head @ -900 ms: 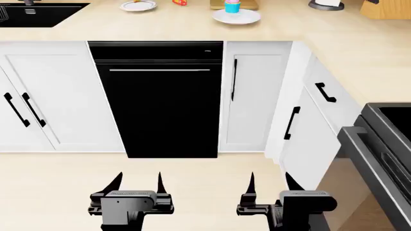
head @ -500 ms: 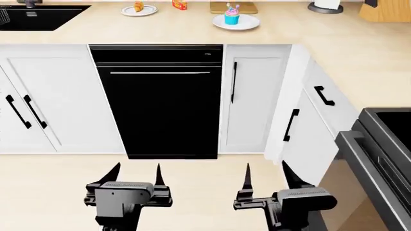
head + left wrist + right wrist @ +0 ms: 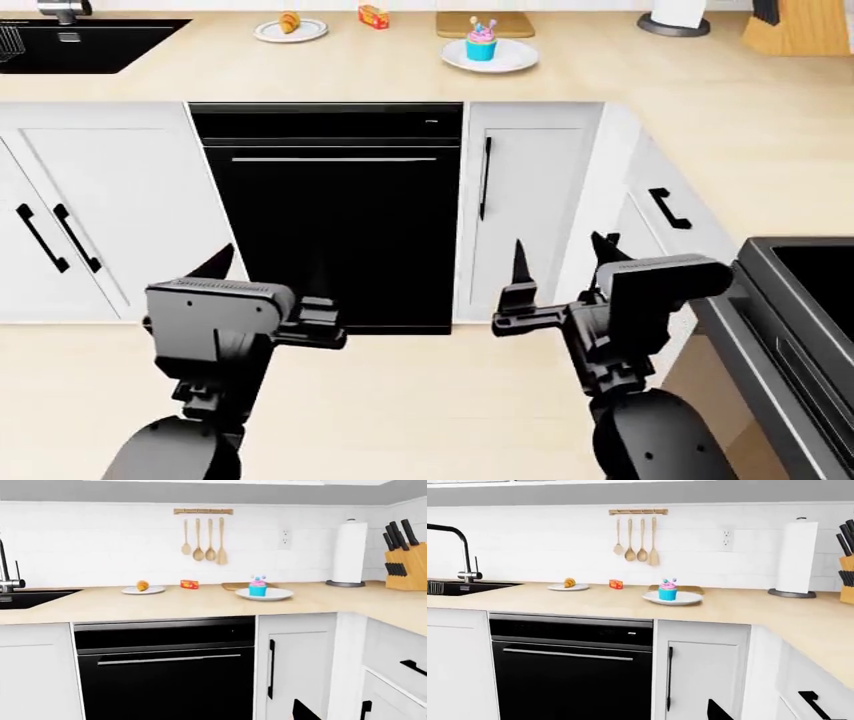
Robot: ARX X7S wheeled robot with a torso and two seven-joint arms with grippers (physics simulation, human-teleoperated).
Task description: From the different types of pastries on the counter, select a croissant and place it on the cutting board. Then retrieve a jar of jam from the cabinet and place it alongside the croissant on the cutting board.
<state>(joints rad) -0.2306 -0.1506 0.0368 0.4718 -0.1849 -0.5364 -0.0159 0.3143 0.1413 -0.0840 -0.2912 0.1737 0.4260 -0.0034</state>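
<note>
The croissant (image 3: 290, 22) sits on a white plate (image 3: 315, 31) at the far-left of the bench (image 3: 601, 80), well beyond my left hand (image 3: 260, 290), the nearer one. Both hands seem open and empty; right hand (image 3: 561, 262) likewise.

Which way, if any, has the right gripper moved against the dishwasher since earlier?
Yes. The right gripper has risen in the head view, its fingers now level with the dishwasher door.
</note>
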